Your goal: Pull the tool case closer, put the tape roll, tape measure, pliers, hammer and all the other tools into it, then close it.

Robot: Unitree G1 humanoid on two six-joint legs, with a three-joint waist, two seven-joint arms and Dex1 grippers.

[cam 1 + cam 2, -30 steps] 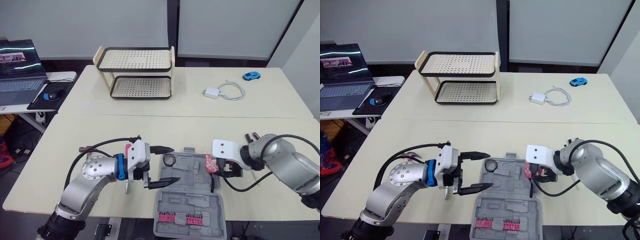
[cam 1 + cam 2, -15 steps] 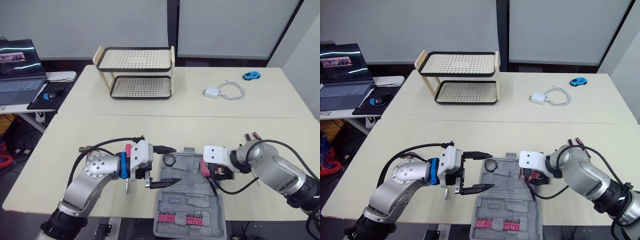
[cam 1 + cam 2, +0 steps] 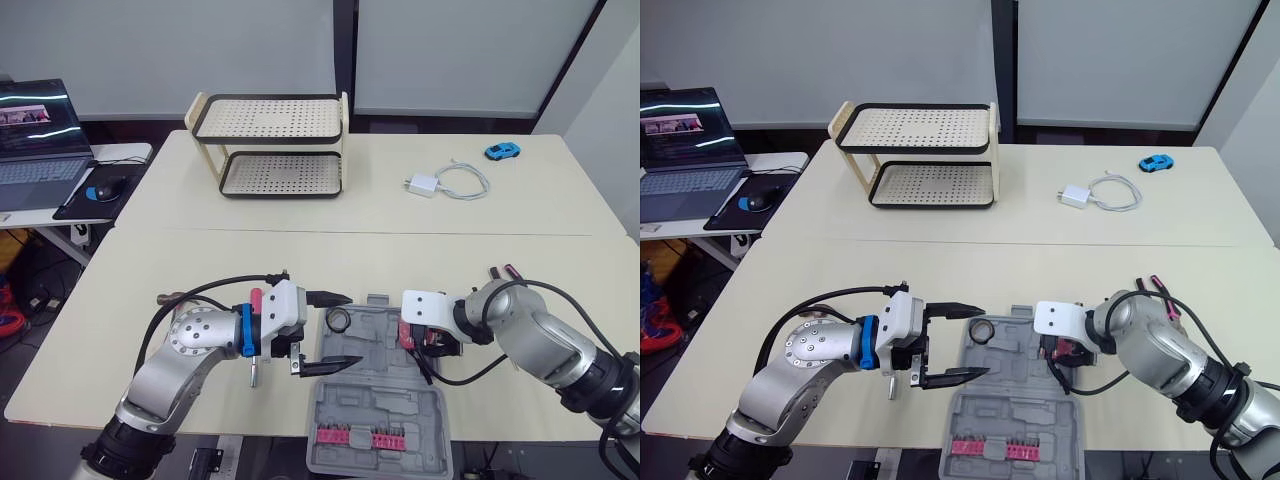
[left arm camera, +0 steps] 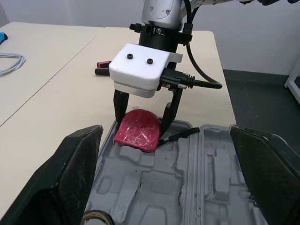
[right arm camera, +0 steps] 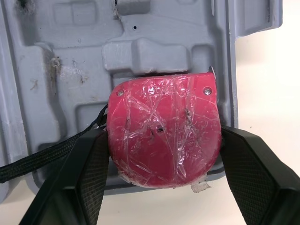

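The right tool (image 4: pixel 142 127) has moved left, holding the tape measure (image 5: pixel 164 127) at the right end of the tool case (image 3: pixel 377 405). The left tool (image 3: pixel 352 328) is wide open.

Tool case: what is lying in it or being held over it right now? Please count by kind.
Tape roll: 1
Red tape measure, held between the right fingers: 1
Strip of red bits in the lid: 1
Total: 3
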